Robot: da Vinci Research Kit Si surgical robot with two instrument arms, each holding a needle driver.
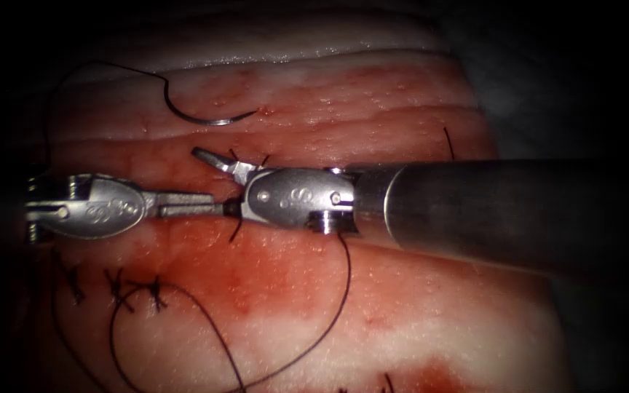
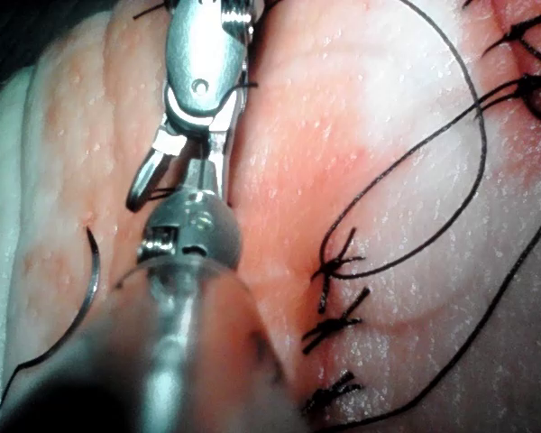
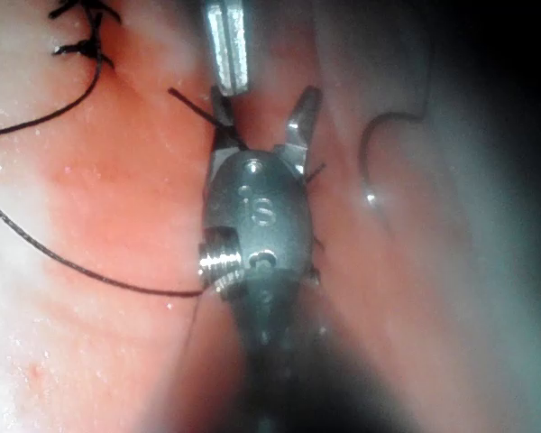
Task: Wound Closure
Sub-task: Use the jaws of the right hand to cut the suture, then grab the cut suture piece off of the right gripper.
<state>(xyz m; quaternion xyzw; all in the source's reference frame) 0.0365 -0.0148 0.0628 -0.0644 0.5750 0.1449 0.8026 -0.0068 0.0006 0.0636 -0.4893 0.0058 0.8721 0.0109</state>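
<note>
Needle (image 1: 205, 115) lies loose on the tissue (image 1: 402, 109), well apart from both tools, up past the cut on the far side in the endoscope view; neither tool holds it, and no part of it looks buried in the tissue. Thread (image 1: 343, 291) trails from its blunt end, off to the left, and a long loop sweeps over the near tissue by the finished stitches (image 1: 118, 287).

Right end effector (image 1: 216, 161) has its jaws spread wide, one jaw pointing up-left, nothing clearly between them; short thread ends (image 1: 236, 231) stick out of a knot just beside its wrist. Left end effector (image 1: 205, 205) reaches in from the left, jaws narrow and apparently closed, tip touching or nearly touching the right tool at that knot. Whether it pinches thread there, cannot tell.

Handling, as a guess: needle is light, stiff, thin steel, smooth and probably slick with the red fluid (image 1: 256, 284); it would roll or twist in the jaws if caught near the point. Best hold looks like the body, roughly two thirds back from the tip, jaws square across the curve. Thread is limp and snags easily; tissue is soft, wet and tears if pinched hard.
</note>
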